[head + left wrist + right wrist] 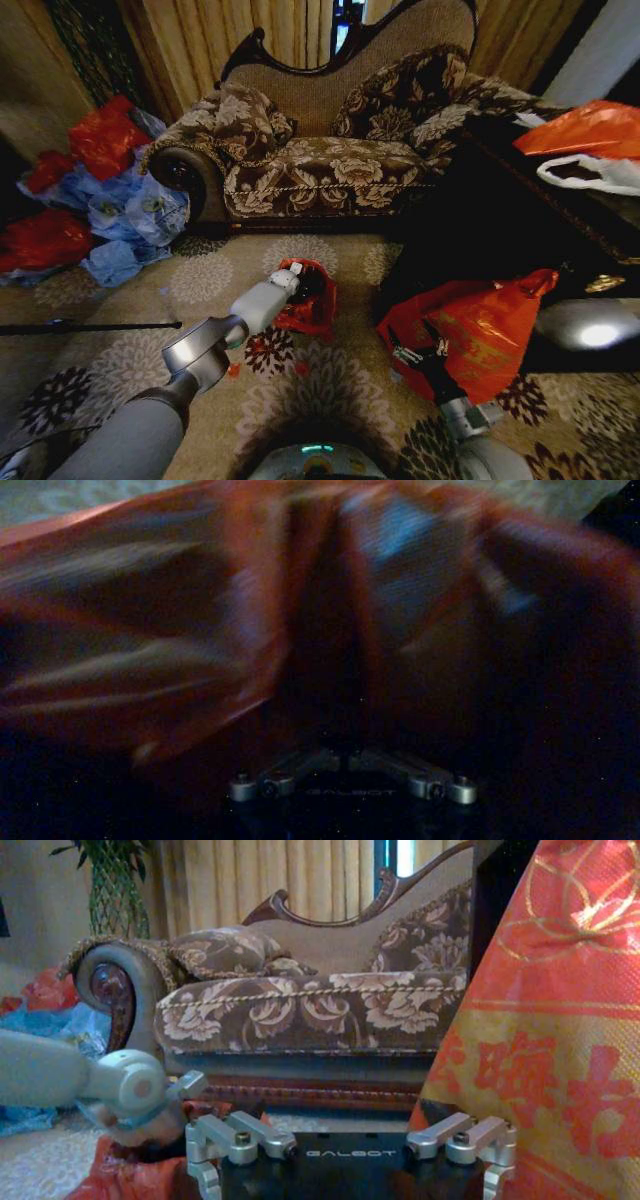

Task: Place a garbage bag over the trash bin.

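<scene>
The left claw [297,277] sits at the rim of the trash bin [308,288], pressed into the garbage bag [312,310]; its fingers are pressed together, though red plastic covers them in the head view and the left wrist view is blurred. In that wrist view the garbage bag's crinkled red film lies directly ahead of the claw mount. The bag is draped around the small black bin, which stands on the patterned carpet [200,280] in front of the floral sofa [330,170]. The right claw [405,353] is low on the robot's right, beside the large orange-red bag with yellowish print [480,330]; its fingers are spread wide open. The right wrist view shows this printed bag close alongside and the left arm's wrist joint [130,1084] above red plastic. Red and blue bags [110,200] are piled left of the sofa.
</scene>
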Tool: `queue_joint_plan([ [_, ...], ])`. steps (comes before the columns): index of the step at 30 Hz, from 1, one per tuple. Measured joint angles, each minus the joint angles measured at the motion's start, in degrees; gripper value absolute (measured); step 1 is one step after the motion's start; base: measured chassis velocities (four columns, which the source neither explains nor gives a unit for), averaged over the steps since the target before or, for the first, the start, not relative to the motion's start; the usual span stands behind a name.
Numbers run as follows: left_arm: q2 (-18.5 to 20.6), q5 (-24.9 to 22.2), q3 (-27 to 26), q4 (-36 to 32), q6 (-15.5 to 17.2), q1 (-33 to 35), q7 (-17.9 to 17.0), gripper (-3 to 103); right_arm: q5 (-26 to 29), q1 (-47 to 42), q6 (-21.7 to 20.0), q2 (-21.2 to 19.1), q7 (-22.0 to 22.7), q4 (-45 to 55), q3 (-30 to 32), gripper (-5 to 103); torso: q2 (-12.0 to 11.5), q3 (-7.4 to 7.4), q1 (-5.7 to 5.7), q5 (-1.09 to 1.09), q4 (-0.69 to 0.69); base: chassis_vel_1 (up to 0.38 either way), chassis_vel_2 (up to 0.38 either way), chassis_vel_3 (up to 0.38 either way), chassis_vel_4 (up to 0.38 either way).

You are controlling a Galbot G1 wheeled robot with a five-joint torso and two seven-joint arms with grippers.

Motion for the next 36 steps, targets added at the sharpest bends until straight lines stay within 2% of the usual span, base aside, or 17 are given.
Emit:
queue_joint_plan([
  [2,-2.18,1.06,-1.32,2.90,-3.88,-0.52,-1.42,0,0.00,-0.07,0.07,0.14,-0.01,-0.17,0.03,100,0.01,0.00,0.00,0.02,-0.03,0.000,0.000,0.000,0.000],
  [3,-2.18,1.80,-1.55,3.21,-4.79,-0.59,-2.03,0,-0.01,-0.09,0.11,0.18,-0.01,-0.26,-0.01,100,0.01,0.00,0.00,0.01,-0.05,0.000,0.000,0.000,0.000],
  [6,-0.70,2.64,-1.32,2.57,-5.08,-0.61,-2.73,0,-0.05,-0.08,0.17,0.29,-0.03,-0.38,-0.21,100,0.01,0.00,0.00,0.01,-0.04,0.000,0.000,0.000,0.000],
  [8,2.15,2.75,-0.40,1.04,-4.26,-0.61,-2.98,0,-0.05,0.09,0.18,0.34,-0.04,-0.44,-0.46,100,0.01,0.00,0.00,0.01,0.02,0.000,0.000,0.000,0.000],
  [10,3.33,2.40,-0.01,0.22,-3.53,-0.52,-3.00,0,-0.05,0.19,0.19,0.36,-0.04,-0.49,-0.54,100,0.01,0.00,0.00,0.01,0.04,0.000,0.000,0.000,0.000],
  [13,5.63,0.21,1.30,-2.46,-0.35,0.28,-2.50,0,0.00,0.32,0.23,0.39,-0.04,-0.71,-0.60,100,0.01,0.00,0.00,0.00,0.02,0.000,0.000,0.000,0.000],
  [15,5.83,-0.58,1.81,-3.20,0.32,0.54,-2.24,0,0.02,0.32,0.29,0.40,-0.05,-0.80,-0.59,100,0.01,0.00,0.00,-0.01,0.01,0.000,0.000,0.000,0.000],
  [19,4.76,-3.36,2.39,-4.28,2.21,0.73,-1.80,0,0.18,0.22,0.68,0.22,-0.12,-1.33,-0.41,100,0.01,0.00,0.00,0.01,0.02,0.000,0.000,0.000,0.000],
  [21,2.32,-5.12,1.72,-3.54,2.97,0.45,-1.86,0,0.41,0.22,0.82,0.01,-0.18,-1.58,-0.09,100,0.01,0.00,0.00,0.00,0.01,0.000,0.000,0.000,0.000],
  [22,0.17,-5.67,1.18,-2.07,3.06,-0.16,-1.97,0,0.70,0.23,0.82,-0.02,-0.18,-1.59,0.16,100,0.01,0.00,0.00,0.01,-0.05,0.000,0.000,0.000,0.000],
  [23,0.17,-5.67,1.18,-2.07,3.06,-0.16,-1.97,0,0.70,0.23,0.82,-0.02,-0.18,-1.59,0.16,100,0.01,0.00,0.00,0.01,-0.05,0.000,0.000,0.000,0.000],
  [25,-2.26,-4.82,0.94,0.26,2.71,-0.54,-2.02,0,0.89,0.22,0.82,0.15,-0.18,-1.62,0.34,100,0.01,-0.01,-0.01,0.03,-0.04,0.000,0.000,0.000,0.000],
  [29,-3.06,-3.05,1.43,1.69,2.19,-0.27,-2.01,0,0.90,0.12,0.88,0.46,-0.20,-1.92,0.27,100,0.01,-0.01,0.00,0.01,-0.01,0.000,0.000,0.000,0.000],
  [36,-1.43,-2.01,2.36,2.25,2.10,0.85,-2.02,0,0.90,0.15,1.15,0.66,-0.25,-2.32,0.02,100,0.01,0.00,0.00,0.01,0.02,0.000,0.000,0.000,0.000],
])
